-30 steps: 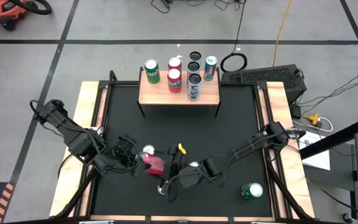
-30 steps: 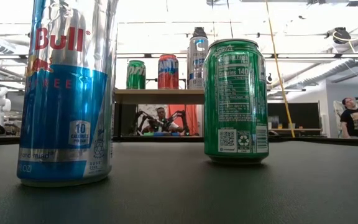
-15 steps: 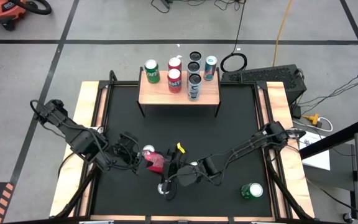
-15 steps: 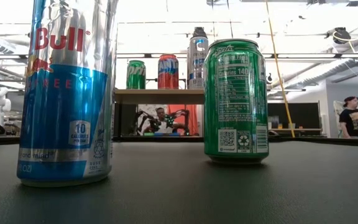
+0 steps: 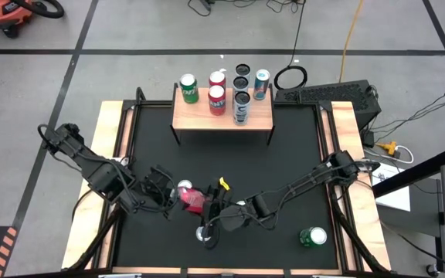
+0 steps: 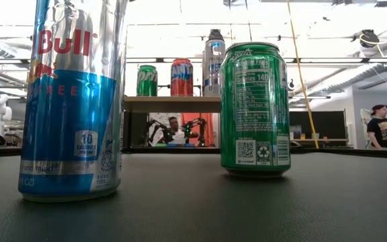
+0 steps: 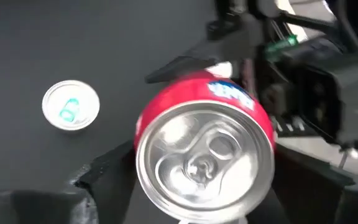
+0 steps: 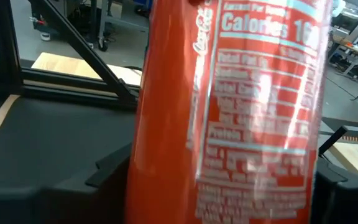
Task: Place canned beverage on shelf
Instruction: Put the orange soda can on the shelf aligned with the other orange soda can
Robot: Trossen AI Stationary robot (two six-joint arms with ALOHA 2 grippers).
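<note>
Black table (image 5: 284, 170) first: it's a hard landing for anything dropped. The shelf (image 5: 257, 117) sits at the far edge, well apart from the action and already crowded w/ a row of cans (image 5: 216, 99). Free board is mostly on its ends, so I reckon a sloppy placement could knock a neighbour off. Both arms meet near the front-centre of the table. The right gripper (image 5: 211, 205) is pinching the red can (image 5: 192, 201) across its side. The left gripper (image 5: 168, 197) is at the can's top end, and I can't tell whether it's clamped or loose. The can hangs tilted between the two, off the table. Main worry IMO: if both pull at once it twists or dents; if neither holds firmly it drops. A slim blue can (image 5: 205, 232) stands just beside and below the right gripper, so a low swing could topple it. The green can (image 5: 313, 237) is farther off, less risk.
</note>
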